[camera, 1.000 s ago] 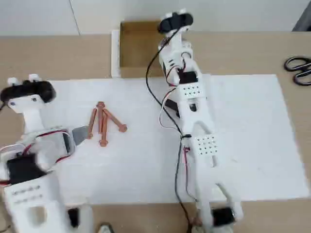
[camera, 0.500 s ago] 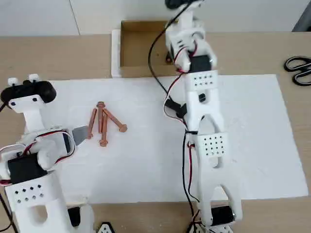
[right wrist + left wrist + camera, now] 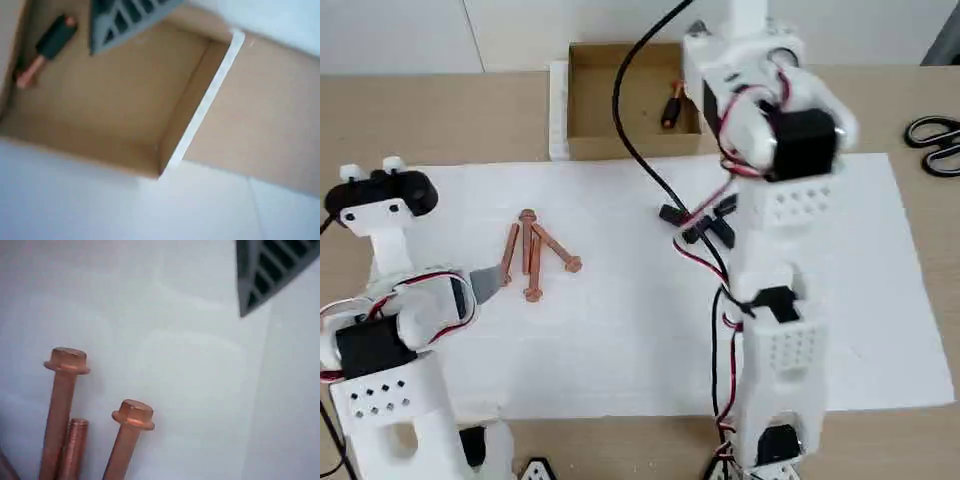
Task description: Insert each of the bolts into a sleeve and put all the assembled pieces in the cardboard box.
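1. On the high view, the cardboard box [image 3: 588, 100] sits at the upper centre of the frame. A white strip [image 3: 558, 110] runs along its left wall.
2. One assembled piece [image 3: 673, 103] lies inside the box, towards its right side. It is a copper bolt with a black sleeve over part of the shank.
3. On my right wrist view the same piece [image 3: 47, 47] lies at the upper left of the frame, on the box floor [image 3: 115, 95] and close to a wall.
4. The right arm [image 3: 775, 200] runs up the centre-right of the high view, and its upper end covers the box's right edge.
5. The right gripper [image 3: 125, 15] hangs over the open box. I cannot tell whether its jaws are released or clenched.
6. The loose bolts [image 3: 532, 255] lie in a tight bunch on the white sheet [image 3: 620, 330], left of centre in the high view. I count four as best I can, and none has a sleeve on it.
7. The left gripper [image 3: 488, 280] sits low at the left edge of that bunch, just beside the nearest bolt. I cannot tell the state of its jaws either.
8. On the left wrist view, two hex-flanged bolt heads [image 3: 66, 360] and a threaded end rest on the sheet at the lower left.
9. A pair of scissors [image 3: 932, 142] lies on the wooden table [image 3: 440, 110] at the right edge, well apart from everything else.
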### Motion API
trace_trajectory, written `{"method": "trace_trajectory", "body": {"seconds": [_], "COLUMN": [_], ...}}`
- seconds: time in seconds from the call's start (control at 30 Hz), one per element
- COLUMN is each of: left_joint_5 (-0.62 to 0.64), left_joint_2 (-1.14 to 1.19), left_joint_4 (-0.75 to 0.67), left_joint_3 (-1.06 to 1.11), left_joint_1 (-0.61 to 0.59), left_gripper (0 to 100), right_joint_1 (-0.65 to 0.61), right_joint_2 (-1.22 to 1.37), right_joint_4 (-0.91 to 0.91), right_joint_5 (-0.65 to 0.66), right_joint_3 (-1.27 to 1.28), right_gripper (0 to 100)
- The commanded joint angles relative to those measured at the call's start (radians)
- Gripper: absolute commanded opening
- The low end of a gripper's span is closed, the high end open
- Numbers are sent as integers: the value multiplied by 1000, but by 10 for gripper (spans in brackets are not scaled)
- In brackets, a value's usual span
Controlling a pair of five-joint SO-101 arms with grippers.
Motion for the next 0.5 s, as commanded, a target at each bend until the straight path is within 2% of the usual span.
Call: {"method": "trace_trajectory", "body": {"seconds": [0.0,0.13,0.33,0.47], "left_joint_5": [6,6,3,3], "left_joint_2": [-11,-11,-11,-11], "left_joint_4": [5,9,26,23], "left_joint_3": [-5,-5,-5,-5], "left_joint_1": [-3,-3,-5,-5], "left_gripper": [322,322,322,322], "right_joint_1": [-7,-16,-64,-53], "right_joint_2": [-125,-240,-611,-785], "right_joint_4": [44,51,41,39], "right_joint_5": [11,11,11,11], "right_joint_3": [6,293,872,1221], "right_gripper": [194,194,194,194]}}
